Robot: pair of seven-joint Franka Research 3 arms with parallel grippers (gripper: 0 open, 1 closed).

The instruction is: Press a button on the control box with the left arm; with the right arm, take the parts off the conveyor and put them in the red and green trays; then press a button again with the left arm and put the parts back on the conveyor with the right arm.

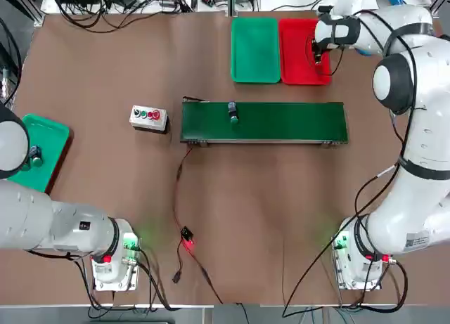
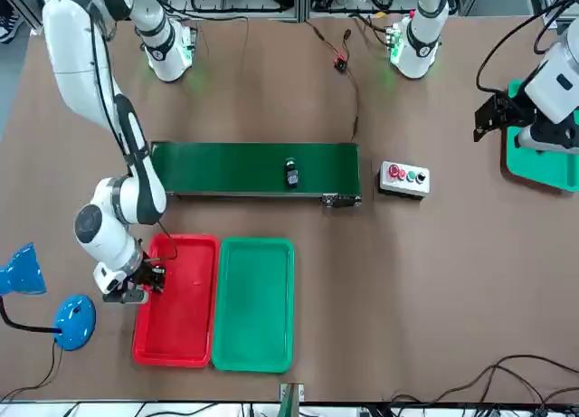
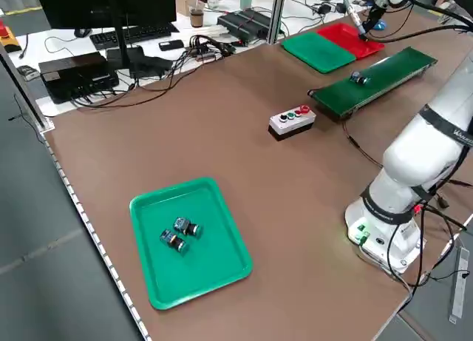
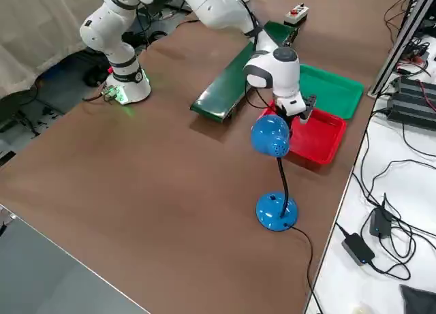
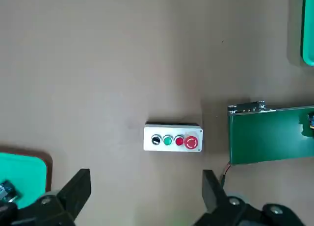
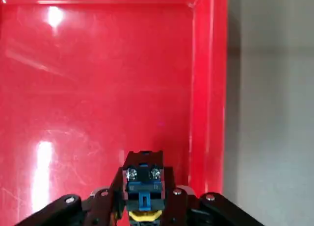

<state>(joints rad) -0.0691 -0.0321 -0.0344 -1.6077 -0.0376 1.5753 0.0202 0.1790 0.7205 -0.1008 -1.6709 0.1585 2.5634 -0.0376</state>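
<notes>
Going from the robot's left to its right, we first see a green side tray [image 3: 214, 263] on the worktop [image 1: 126, 176], with two small dark parts, one [image 3: 173, 240] just beside the other [image 3: 187, 226], lying inside. Near this tray, the left gripper [image 5: 146, 179] hangs above the worktop with its jaws spread wide open. Next we find the white control box [image 1: 149, 116], apart from the jaws, its black knob [image 5: 156, 139], green button [image 5: 168, 140] and two red ones, the smaller [image 5: 179, 140] beside the larger [image 5: 191, 142], in a row on top. To the right of the box lies the green conveyor [image 1: 295, 124], and we see one dark part [image 1: 233, 113] on its belt, nearer the end by the box. Beyond the conveyor, on the side away from the robot's bases, we have the far green tray [image 1: 255, 50] and, just right of it, the red tray [image 1: 294, 43]. The right gripper [image 6: 143, 173] is over the red tray, its jaws closed on a part [image 6: 144, 187] with blue and yellow pieces. Farther right, we see a blue lamp [image 4: 270, 135] standing on the worktop.
</notes>
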